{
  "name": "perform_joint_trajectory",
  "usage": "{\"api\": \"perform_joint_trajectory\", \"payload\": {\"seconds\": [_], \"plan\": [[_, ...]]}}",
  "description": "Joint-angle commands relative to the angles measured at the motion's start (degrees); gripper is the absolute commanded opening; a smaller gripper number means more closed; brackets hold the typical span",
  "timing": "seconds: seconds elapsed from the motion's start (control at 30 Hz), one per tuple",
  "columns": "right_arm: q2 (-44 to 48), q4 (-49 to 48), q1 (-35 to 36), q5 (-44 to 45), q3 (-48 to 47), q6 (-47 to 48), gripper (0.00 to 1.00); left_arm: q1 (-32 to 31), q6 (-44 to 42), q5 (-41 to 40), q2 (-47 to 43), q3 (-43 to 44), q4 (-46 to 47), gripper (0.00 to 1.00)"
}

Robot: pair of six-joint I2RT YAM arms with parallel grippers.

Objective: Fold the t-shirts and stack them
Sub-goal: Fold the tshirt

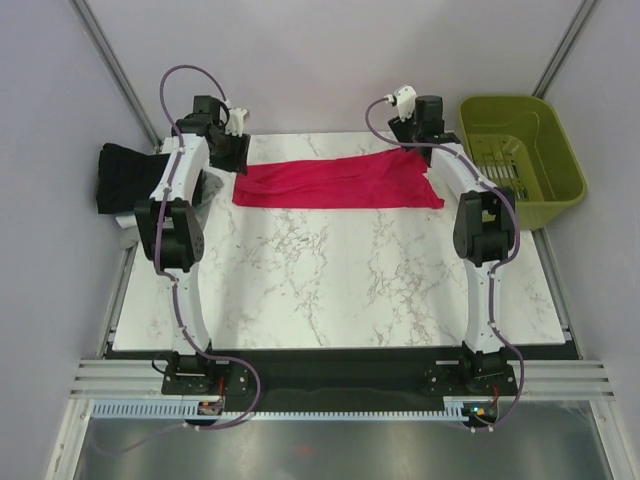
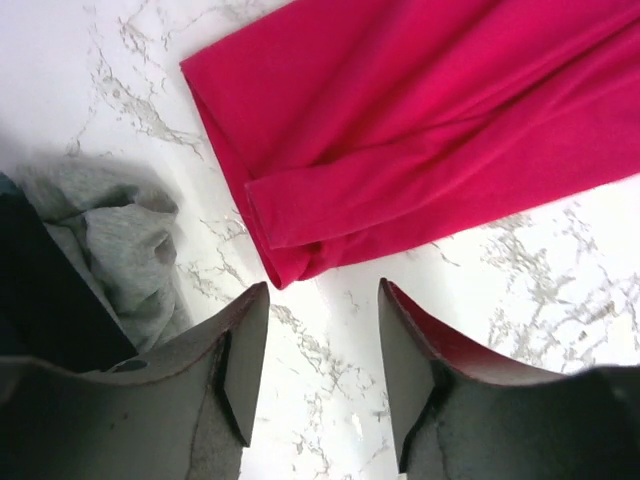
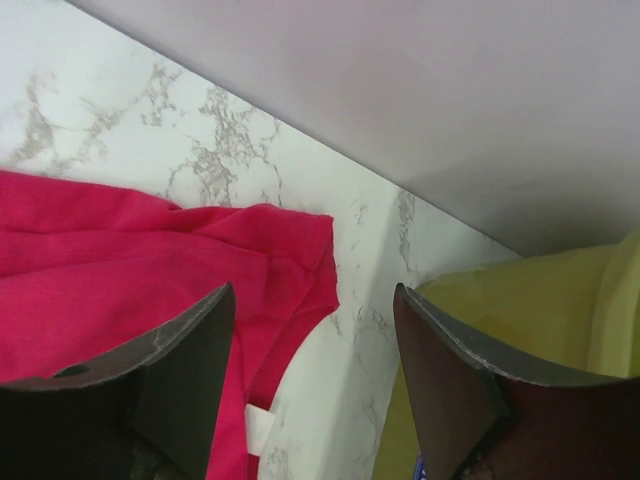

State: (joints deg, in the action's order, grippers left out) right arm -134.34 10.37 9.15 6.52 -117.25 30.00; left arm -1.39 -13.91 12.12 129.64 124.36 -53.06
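Jaws of the left gripper [image 2: 323, 290] are found parted, with nothing grasped; only bare marble tabletop [image 2: 330, 400] is seen between the fingers. Jaws of the right gripper [image 3: 312, 292] are likewise found spread and empty, with the edge of the cloth and bare marble visible in the gap.

One crimson-pink t-shirt [image 1: 335, 184] is laid flat on the far part of the tabletop as a long band running left to right between the two grippers. In the left wrist view its left end is noted just beyond the fingertips, untouched, and a folded layer is seen lying along its near edge. In the right wrist view its right end is recorded below and to the left of the gripper, somewhat rumpled at the corner, with a small white label [image 3: 258, 425] showing at its edge.

A black t-shirt [image 1: 125, 178] is located at the far left edge of the tabletop, beside the left arm and apart from the pink one. A grey t-shirt [image 2: 110, 240] is observed bunched against it, on the side nearer the pink shirt. Whether further shirts lie beneath cannot be told.

An olive-green plastic basket [image 1: 560, 160] is placed off the far right corner of the tabletop, near the right gripper.
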Motion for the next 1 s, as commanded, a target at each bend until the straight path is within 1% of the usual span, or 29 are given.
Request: {"api": "perform_joint_trajectory", "payload": {"seconds": [0.0,0.03,0.07,0.17,0.2,0.23,0.3,0.43,0.73,0.97], "plan": [[7.34,-0.55,0.78,-2.90,0.18,-7.83,0.73,-0.90,-2.79,2.73,-5.46,-2.63,2.19,0.54],[7.43,2.69,0.70,-5.70,0.09,-9.94,0.73,-0.90,-2.79,3.52,-4.76,-2.37,0.86,0.51],[7.26,4.38,0.78,-9.91,0.09,-14.31,0.73,-0.90,-2.87,4.74,-3.36,-1.67,-1.85,0.48],[5.59,9.92,0.87,-16.78,0.18,-18.47,0.72,-0.90,-2.79,5.89,-0.98,-0.87,-4.50,0.37],[4.97,11.06,0.96,-18.20,0.36,-19.35,0.71,-0.81,-2.96,6.25,-0.62,-0.96,-5.29,0.31],[4.36,12.81,0.96,-19.17,0.44,-19.54,0.70,-0.81,-2.88,6.68,-0.27,-1.13,-5.82,0.28],[2.69,13.10,0.96,-20.06,0.97,-20.06,0.69,-0.81,-2.70,8.70,1.13,-1.13,-6.62,0.23],[0.31,13.89,0.96,-19.97,0.88,-19.37,0.67,-0.90,-1.82,10.73,3.32,-0.96,-7.58,0.23],[-1.62,15.12,0.87,-19.01,1.15,-18.13,0.67,-1.34,-2.52,11.35,7.55,2.47,-10.75,0.23],[-3.12,15.12,1.05,-13.65,2.37,-17.52,0.67,-1.51,-1.47,11.52,12.03,8.08,-10.58,0.24]]}}
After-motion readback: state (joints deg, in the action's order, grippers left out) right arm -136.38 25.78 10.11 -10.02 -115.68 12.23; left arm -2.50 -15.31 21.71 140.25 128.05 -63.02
